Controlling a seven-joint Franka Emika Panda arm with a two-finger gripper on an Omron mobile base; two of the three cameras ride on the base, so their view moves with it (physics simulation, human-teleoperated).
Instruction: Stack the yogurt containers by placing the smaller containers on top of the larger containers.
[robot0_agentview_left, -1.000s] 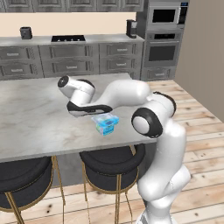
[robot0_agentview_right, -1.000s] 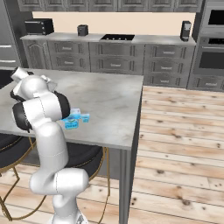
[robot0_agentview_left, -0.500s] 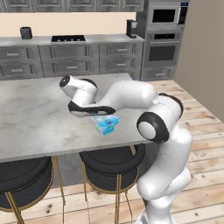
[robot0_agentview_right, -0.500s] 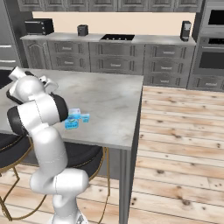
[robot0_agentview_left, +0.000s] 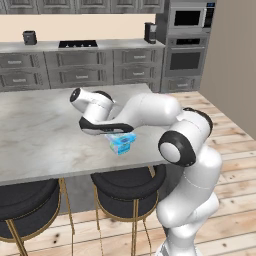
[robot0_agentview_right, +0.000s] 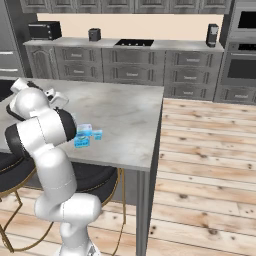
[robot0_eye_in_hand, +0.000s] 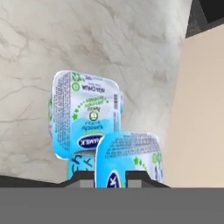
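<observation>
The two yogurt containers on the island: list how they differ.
Size: the larger yogurt pack has a broader white lid than the small yogurt cup.
Grip: the small cup sits between the fingertips of the gripper, jaws closed on it; the larger pack lies free on the counter.
Place: in the hand view the cup overlaps the pack's near corner.
Both are light blue and white.

Note the colours you have on screen. Larger yogurt pack (robot0_eye_in_hand: 85, 116): white lid, light-blue band lower down, green markings and print, a dark-blue oval logo. Smaller yogurt cup (robot0_eye_in_hand: 129, 159): light blue fading to white at its top edge, small green flecks, a dark-blue logo patch. Gripper (robot0_eye_in_hand: 111, 178): dark grey fingertips. Counter (robot0_agentview_left: 45, 130): pale grey marble with faint darker veins. Arm (robot0_agentview_left: 150, 110): white shell, black joints. Stools (robot0_agentview_left: 125, 182): black seats, gold legs. Floor (robot0_agentview_right: 210, 165): light tan wood planks. Cabinets (robot0_agentview_right: 140, 65): mid-grey fronts.
</observation>
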